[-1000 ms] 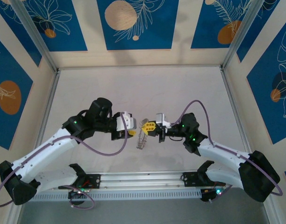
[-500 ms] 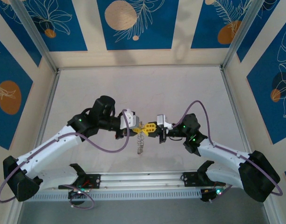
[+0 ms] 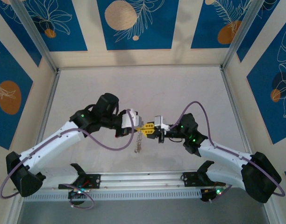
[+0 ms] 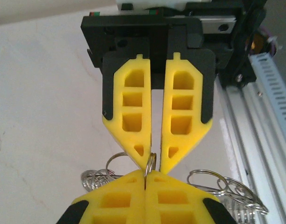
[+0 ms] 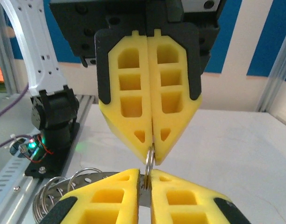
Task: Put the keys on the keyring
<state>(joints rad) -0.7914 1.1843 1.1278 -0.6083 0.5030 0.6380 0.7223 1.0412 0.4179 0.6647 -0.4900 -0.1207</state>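
Observation:
Both grippers meet tip to tip above the table's near middle. My left gripper (image 3: 141,126) (image 4: 146,173) (image 5: 152,161) is shut on a thin silvery split ring of the keyring (image 4: 151,161) (image 5: 149,162), which stands edge-on. My right gripper (image 3: 150,127) (image 5: 145,174) (image 4: 153,169) faces it with its jaws a narrow gap apart around the same ring, wider than the ring itself. A bunch of silvery rings and coils (image 3: 139,143) (image 4: 94,179) (image 5: 63,184) dangles below the fingers. The keys are hidden; I make out no red pieces in the bunch.
A slotted aluminium rail (image 3: 143,179) (image 4: 269,93) runs along the near edge. The left arm's base (image 5: 54,121) stands beside it. Purple cables (image 3: 105,147) loop from both arms. Metal frame posts (image 3: 49,100) border the pale table (image 3: 143,88).
My left gripper moved right to the right gripper and closed on the ring. The right jaws parted slightly. The hanging bunch shifted a little.

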